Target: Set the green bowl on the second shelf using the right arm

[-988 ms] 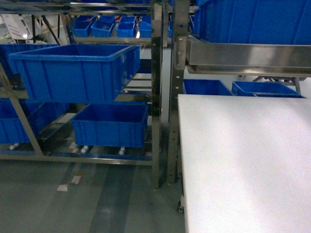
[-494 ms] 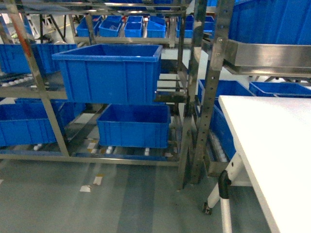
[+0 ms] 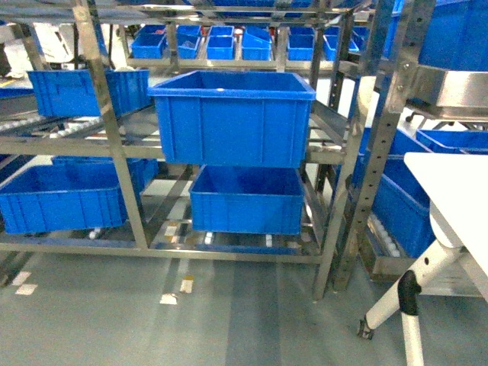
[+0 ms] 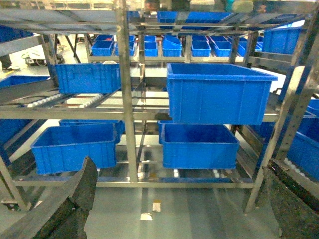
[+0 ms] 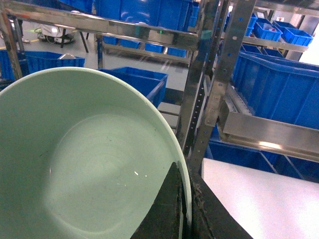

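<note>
The green bowl fills the left of the right wrist view, its glossy inside facing the camera. My right gripper is shut on its rim, one black finger inside the bowl and one outside. The steel shelf rack stands ahead in the head view, its second level holding a large blue crate. Neither arm shows in the head view. In the left wrist view my left gripper is open with only grey floor between its two dark fingers.
Blue crates sit on the rack's lower level, and another crate lies to the left. More small crates line the far racks. A white table on a castor leg stands at the right. A steel upright rises just beyond the bowl.
The head view has swung left: the rack and its crates have slid rightward in the frame, and the white table has shrunk to the right edge.
</note>
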